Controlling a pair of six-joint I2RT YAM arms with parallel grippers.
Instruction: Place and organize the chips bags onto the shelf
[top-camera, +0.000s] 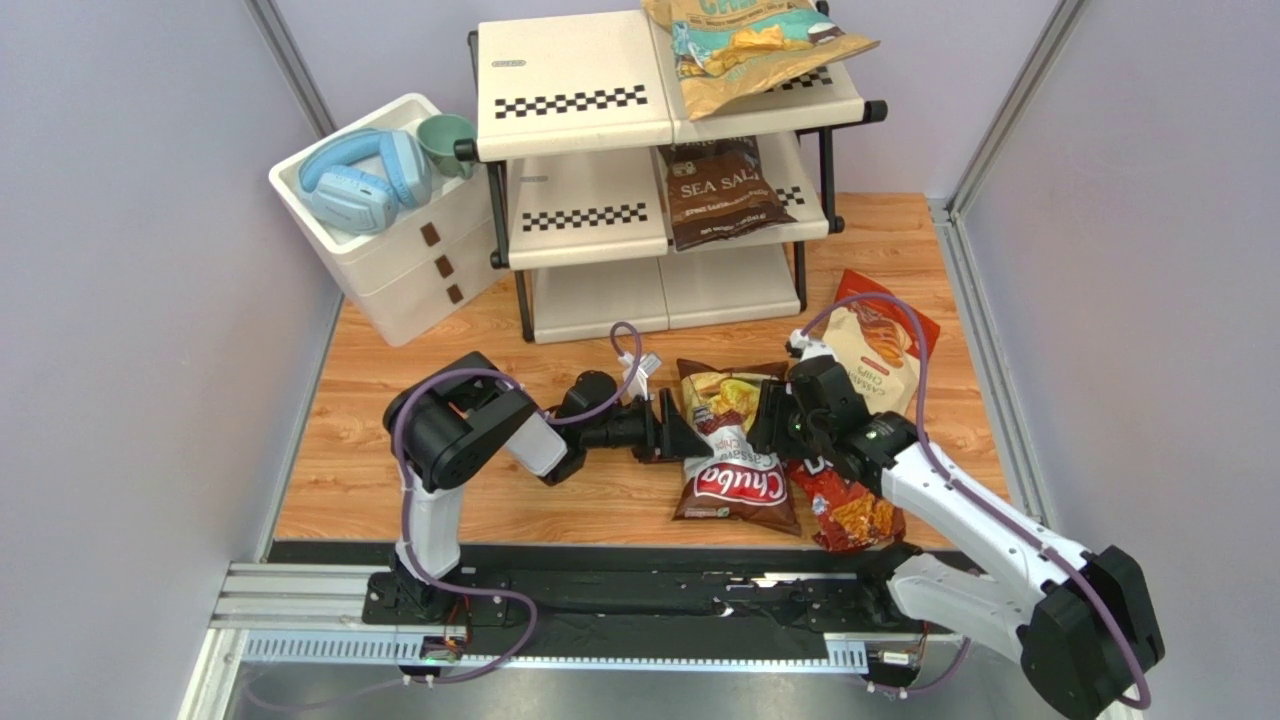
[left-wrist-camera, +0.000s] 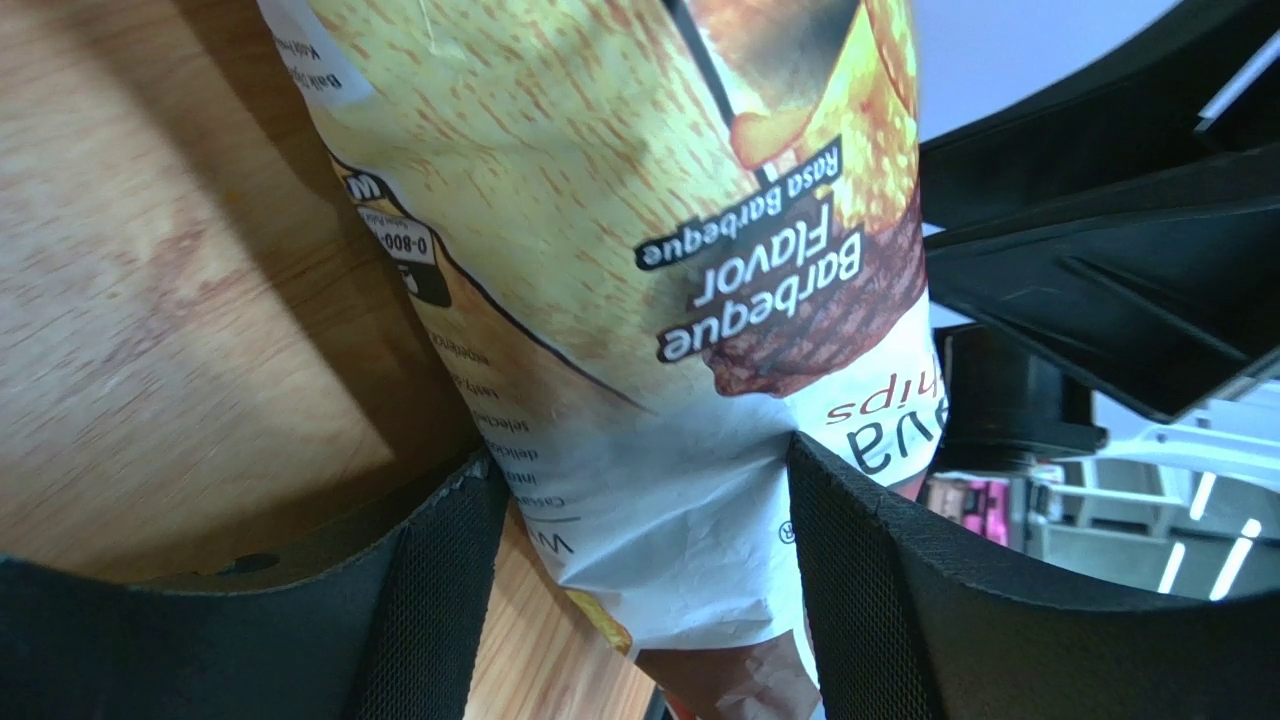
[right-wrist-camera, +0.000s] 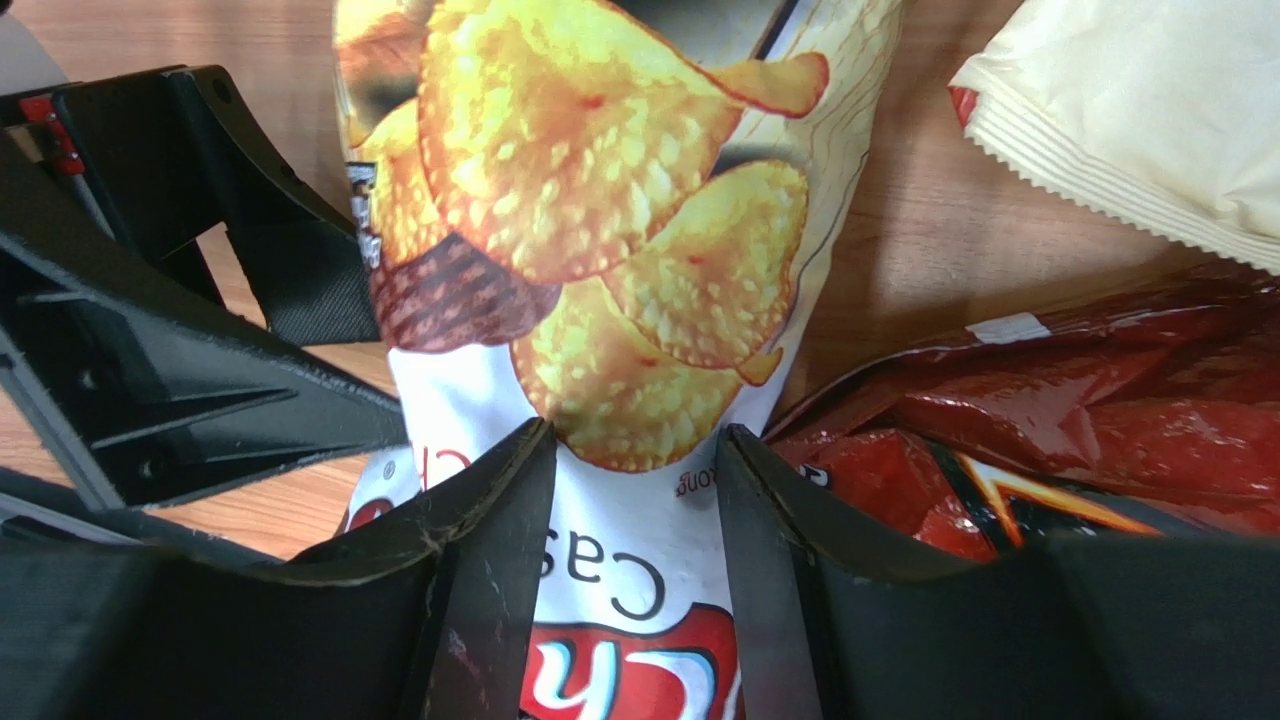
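The white-red Chuba chips bag (top-camera: 736, 477) is held off the wooden table by my right arm. My left gripper (top-camera: 684, 435) (left-wrist-camera: 643, 450) is part open around its white lower part (left-wrist-camera: 676, 495), which fills the gap and creases against one pad. My right gripper (top-camera: 769, 420) (right-wrist-camera: 639, 435) is shut on the bag's front (right-wrist-camera: 601, 225) from the other side. The red Doritos bag (top-camera: 854, 521) (right-wrist-camera: 1082, 435) lies just right of it, and the cream bag with a red-orange top (top-camera: 876, 353) (right-wrist-camera: 1142, 105) lies behind. On the shelf (top-camera: 564, 83), the tan-and-teal bag (top-camera: 744, 45) rests on the top tier and the Sea Salt bag (top-camera: 721, 192) on the middle tier.
A white three-drawer box (top-camera: 391, 270) stands left of the shelf, with blue headphones (top-camera: 361, 173) and a green cup (top-camera: 446, 143) on top. Grey walls close in both sides. The left halves of the shelf tiers are bare.
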